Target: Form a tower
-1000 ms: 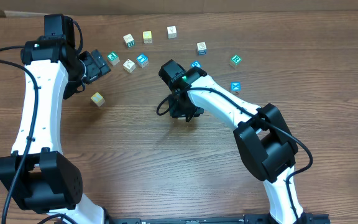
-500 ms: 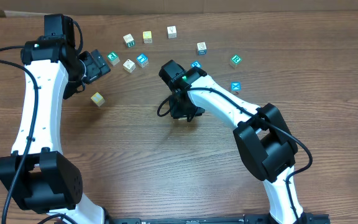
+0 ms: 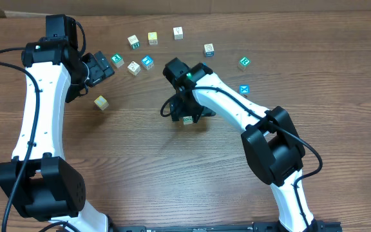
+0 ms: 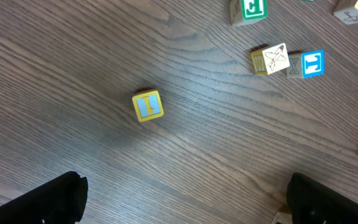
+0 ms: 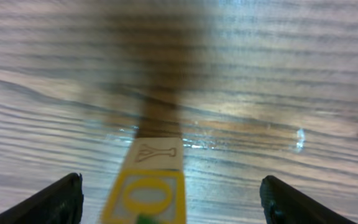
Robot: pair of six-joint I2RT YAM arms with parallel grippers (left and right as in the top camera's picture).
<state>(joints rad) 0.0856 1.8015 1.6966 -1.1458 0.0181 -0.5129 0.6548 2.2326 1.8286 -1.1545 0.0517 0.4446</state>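
Wood-grain tabletop (image 3: 140, 174) carries the tower (image 3: 187, 120) near its centre, and we judge a placement all but done: the right gripper (image 3: 187, 113) stands spread around it, not touching, so next we need a straight lift clear. The left gripper (image 4: 188, 202), spread wide and empty, hovers near a yellow cube (image 4: 148, 105) at the tower's 9 o'clock. Only the right wrist view shows us the tower's top free between the jaws; overhead the arm largely hides it.

arms (image 3: 40, 109): white links | joints (image 3: 272, 154): black | cables (image 3: 5, 51): black | LED (image 3: 189, 78): green
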